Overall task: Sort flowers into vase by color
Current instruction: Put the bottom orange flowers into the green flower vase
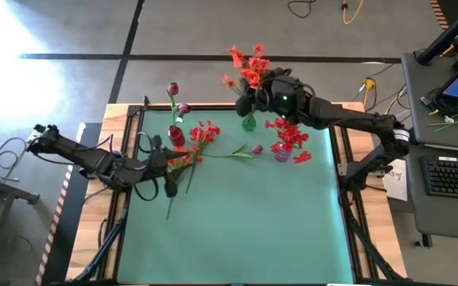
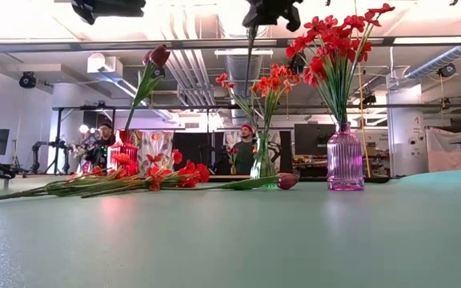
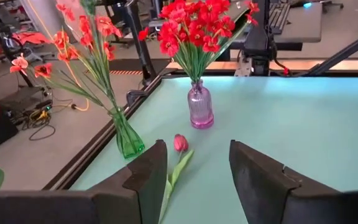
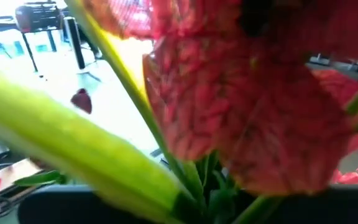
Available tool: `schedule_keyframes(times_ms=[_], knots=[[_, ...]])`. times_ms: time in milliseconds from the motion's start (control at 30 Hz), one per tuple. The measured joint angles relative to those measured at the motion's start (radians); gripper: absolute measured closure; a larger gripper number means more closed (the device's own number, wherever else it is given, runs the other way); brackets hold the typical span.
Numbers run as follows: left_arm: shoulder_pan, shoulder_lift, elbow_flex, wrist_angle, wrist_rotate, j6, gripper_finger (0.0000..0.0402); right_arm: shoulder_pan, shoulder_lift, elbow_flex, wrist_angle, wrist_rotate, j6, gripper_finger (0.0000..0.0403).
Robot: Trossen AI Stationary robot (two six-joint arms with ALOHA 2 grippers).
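Observation:
My right gripper (image 1: 254, 97) (image 2: 269, 14) is up over the green glass vase (image 1: 249, 122) (image 2: 263, 168) (image 3: 127, 135) at the table's far edge, shut on an orange-red spray (image 1: 249, 67). The purple vase (image 1: 282, 152) (image 2: 345, 157) (image 3: 200, 106) holds bright red clusters. The red vase (image 1: 176, 137) (image 2: 125, 152) holds magenta tulips. Loose red stems (image 1: 199, 139) (image 2: 154, 178) and one magenta tulip (image 1: 257, 148) (image 3: 180, 143) lie flat on the mat. My left gripper (image 1: 168, 176) (image 3: 194, 177) hovers open over the loose stems, touching nothing. My right gripper holds the orange-red spray by its stalk (image 2: 250, 48) from the side. The stalk hangs straight down below the fingers toward the green vase's mouth. Petals and leaves fill the right wrist view and hide the fingers, so the kind of hold cannot be told.
The green mat (image 1: 245, 222) lies bare toward the near edge. A wooden table rim (image 1: 348, 159) frames it. The three vases stand in a row near the far edge. People sit in the room behind the table (image 2: 248, 148).

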Motion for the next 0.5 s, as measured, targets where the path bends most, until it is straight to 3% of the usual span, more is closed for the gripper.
schedule_keyframes(times_ms=[500], knots=[[0.0, 0.009, 0.0, -0.026, -0.017, -0.054, 0.0243, -0.11, 0.075, -0.002, -0.022, 0.0, 0.01, 0.0385]])
